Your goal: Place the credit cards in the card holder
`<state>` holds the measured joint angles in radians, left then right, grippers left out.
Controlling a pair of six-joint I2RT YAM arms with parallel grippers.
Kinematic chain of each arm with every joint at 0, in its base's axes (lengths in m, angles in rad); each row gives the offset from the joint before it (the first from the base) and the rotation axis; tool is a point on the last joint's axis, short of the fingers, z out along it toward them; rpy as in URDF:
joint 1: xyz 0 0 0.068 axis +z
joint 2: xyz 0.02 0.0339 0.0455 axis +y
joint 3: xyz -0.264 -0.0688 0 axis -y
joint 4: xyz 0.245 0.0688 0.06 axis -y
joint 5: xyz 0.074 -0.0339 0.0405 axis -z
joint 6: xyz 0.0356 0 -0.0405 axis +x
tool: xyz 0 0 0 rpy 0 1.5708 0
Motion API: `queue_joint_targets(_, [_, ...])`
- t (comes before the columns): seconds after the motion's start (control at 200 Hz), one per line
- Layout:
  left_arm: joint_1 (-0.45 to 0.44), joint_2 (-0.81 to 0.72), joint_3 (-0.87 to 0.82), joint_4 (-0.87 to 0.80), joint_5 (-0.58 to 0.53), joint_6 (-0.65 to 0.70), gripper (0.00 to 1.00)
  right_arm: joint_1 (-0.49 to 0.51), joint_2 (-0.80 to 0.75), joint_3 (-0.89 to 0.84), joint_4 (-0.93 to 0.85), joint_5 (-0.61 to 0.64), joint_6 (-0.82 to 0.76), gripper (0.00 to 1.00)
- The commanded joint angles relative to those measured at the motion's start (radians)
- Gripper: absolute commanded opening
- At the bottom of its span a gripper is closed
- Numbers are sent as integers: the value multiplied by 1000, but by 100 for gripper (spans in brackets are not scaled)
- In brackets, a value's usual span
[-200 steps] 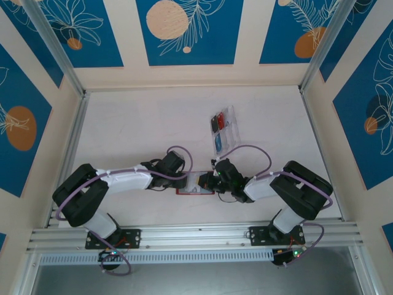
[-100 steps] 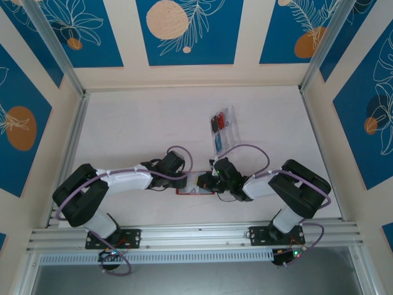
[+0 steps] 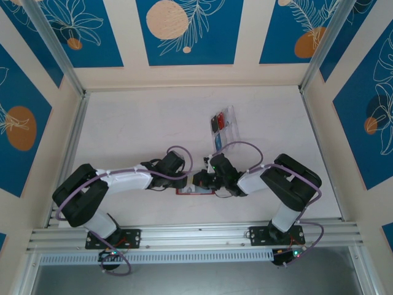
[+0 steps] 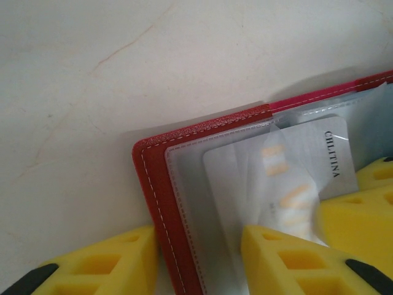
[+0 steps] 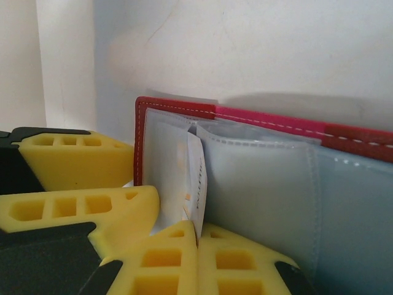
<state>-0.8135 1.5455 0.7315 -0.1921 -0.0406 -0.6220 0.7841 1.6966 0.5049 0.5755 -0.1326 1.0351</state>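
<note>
Starting on the left: got the left gripper (image 4: pixel 199 236) planted at the left end of the card holder (image 4: pixel 153 184), down near the front middle of the white table (image 3: pixel 135 129). Jaws standing apart, not pinching anything. One yellow finger resting on bare table just outside the red cover, the other down on the clear sleeves inside, with the stitched edge running through the gap between them. Looks like an opened-up wallet lying flat, red leathery cover underneath, greyish sleeves facing up.

Moving right, can see a white credit card (image 4: pixel 334 153) poking into one of those sleeves, partly under the plastic, with some lettering along one edge and blurry orange marks across it. Seen edge-on from the right wrist, standing up against the sleeves. Can't tell how deep in.

Next over, the right gripper (image 5: pixel 198 236), coming in from the other side. Jaws closed tight on the near edge of that white card, both yellow pads pressed together with just the card between. From the top camera, both grippers sitting just beside each other over the wallet.

Further right and back, well apart from the wallet, got a clear plastic tray (image 3: pixel 231 132) holding more credit cards: a black card (image 3: pixel 213 123) and a red card (image 3: pixel 221 121) side by side at the far end, a blue card (image 3: pixel 218 143) at the nearer end.
</note>
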Motion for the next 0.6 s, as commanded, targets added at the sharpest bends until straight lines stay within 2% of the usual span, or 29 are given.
queue_joint_targets(0.0, [6, -13, -19, -53, 25, -14, 41, 17, 79, -10, -213, 13, -41, 0])
queue_joint_targets(0.175, [6, -33, -30, -52, 0, -33, 41, 20, 44, -8, -240, 12, -57, 3])
queue_joint_targets(0.27, [5, -57, -46, -40, -8, -43, 41, 20, 2, 5, -294, 19, -81, 11])
queue_joint_targets(0.35, [6, -68, -47, -32, 13, -46, 43, 14, -15, 36, -353, 7, -113, 13])
queue_joint_targets(0.425, [7, -91, -52, -27, 21, -61, 43, 6, -29, 60, -393, -14, -130, 18])
queue_joint_targets(0.595, [11, -151, -66, -39, -8, -89, 42, -3, -66, 114, -501, -39, -175, 29])
